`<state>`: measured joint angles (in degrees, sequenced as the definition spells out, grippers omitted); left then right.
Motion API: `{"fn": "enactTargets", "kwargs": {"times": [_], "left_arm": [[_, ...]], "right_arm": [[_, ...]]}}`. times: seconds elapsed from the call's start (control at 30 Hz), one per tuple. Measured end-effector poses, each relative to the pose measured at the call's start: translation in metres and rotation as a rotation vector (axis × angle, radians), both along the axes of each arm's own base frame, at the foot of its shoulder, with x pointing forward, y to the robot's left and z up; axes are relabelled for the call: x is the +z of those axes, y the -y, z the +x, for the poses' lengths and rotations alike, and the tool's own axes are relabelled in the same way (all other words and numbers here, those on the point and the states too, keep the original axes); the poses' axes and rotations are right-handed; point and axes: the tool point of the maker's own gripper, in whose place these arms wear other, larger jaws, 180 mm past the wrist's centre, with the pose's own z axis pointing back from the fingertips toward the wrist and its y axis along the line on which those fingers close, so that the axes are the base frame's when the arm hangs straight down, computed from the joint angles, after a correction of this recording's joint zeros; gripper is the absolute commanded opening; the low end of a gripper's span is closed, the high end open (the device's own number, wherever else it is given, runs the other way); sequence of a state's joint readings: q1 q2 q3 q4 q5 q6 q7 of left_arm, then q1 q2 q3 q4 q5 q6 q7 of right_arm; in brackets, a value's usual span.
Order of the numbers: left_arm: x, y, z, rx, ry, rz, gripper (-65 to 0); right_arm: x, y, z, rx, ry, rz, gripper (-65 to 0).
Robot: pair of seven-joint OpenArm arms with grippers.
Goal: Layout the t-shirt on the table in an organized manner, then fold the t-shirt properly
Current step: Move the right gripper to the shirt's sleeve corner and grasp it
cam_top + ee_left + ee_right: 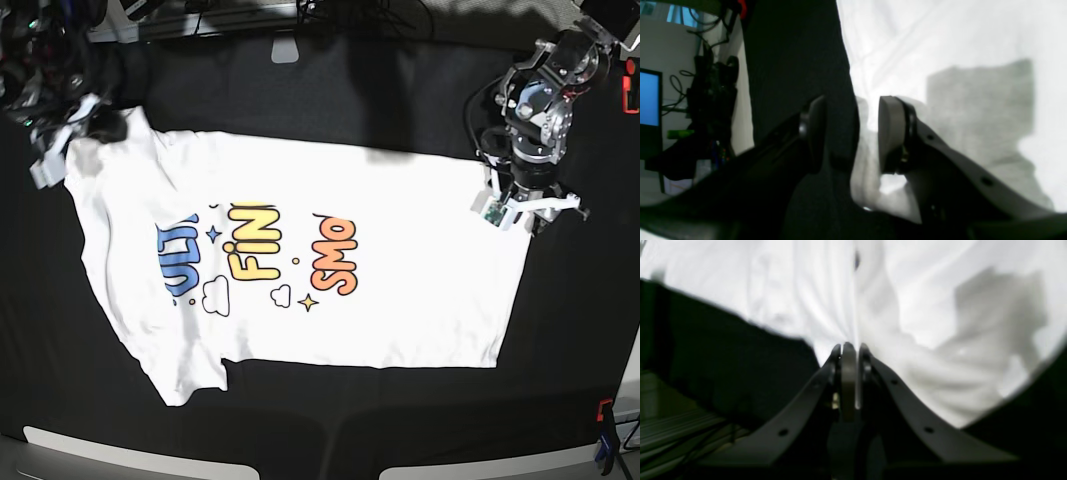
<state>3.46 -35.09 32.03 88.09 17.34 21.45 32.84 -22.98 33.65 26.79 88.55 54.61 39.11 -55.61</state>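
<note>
Right gripper (849, 351) closed on t-shirt (806, 290).

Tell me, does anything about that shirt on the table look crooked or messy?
Yes. The t-shirt lies print-up and mostly flat, but the sleeve at the near-left corner is folded, and the far-left corner bunches where the right gripper pinches it.

L hand (850, 133) sits mid-frame w/ jaws apart, straddling the edge of the white t-shirt (940, 66). The 9 o'clock pad is over the black worktop (790, 60); the 3 o'clock pad is over cloth. A grey shadow falls on the shirt at 3 o'clock. A blue monitor (649, 100) and cables show at 9 o'clock.
</note>
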Motion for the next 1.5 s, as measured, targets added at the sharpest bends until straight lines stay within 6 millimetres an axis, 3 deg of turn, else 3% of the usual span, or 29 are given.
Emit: {"fn": "enactTargets", "kwargs": {"times": [0.17,0.27,0.4,0.57,0.83,1.03,1.13,1.37,1.5], "left_arm": [[0.0,0.0,0.0,0.0,0.0,0.0,-41.7],[0.0,0.0,0.0,0.0,0.0,0.0,-41.7],[0.0,0.0,0.0,0.001,0.001,0.0,-41.7],[0.0,0.0,0.0,0.001,0.001,0.0,-41.7],[0.0,0.0,0.0,0.001,0.001,0.0,-41.7],[0.0,0.0,0.0,0.002,0.001,0.0,-41.7],[0.0,0.0,0.0,0.002,0.002,0.0,-41.7],[0.0,0.0,0.0,0.001,0.002,0.0,-41.7],[0.0,0.0,0.0,0.002,0.001,0.0,-41.7]], "right_arm": [[0.03,0.011,0.042,0.023,0.105,-0.051,-65.0],[0.039,0.027,0.063,0.031,0.126,-0.168,-65.0],[0.057,0.041,0.081,0.033,0.166,-0.24,-65.0],[0.072,0.053,0.089,0.04,0.186,-0.285,-65.0],[0.066,0.043,0.089,0.07,0.181,-0.277,-65.0],[0.025,0.021,0.084,0.232,0.119,-0.422,-65.0],[0.015,0.02,0.092,0.206,0.115,-0.498,-65.0],[0.029,0.031,0.125,0.175,0.147,-0.663,-65.0],[0.028,0.025,0.128,0.2,0.148,-0.676,-65.0]]}}
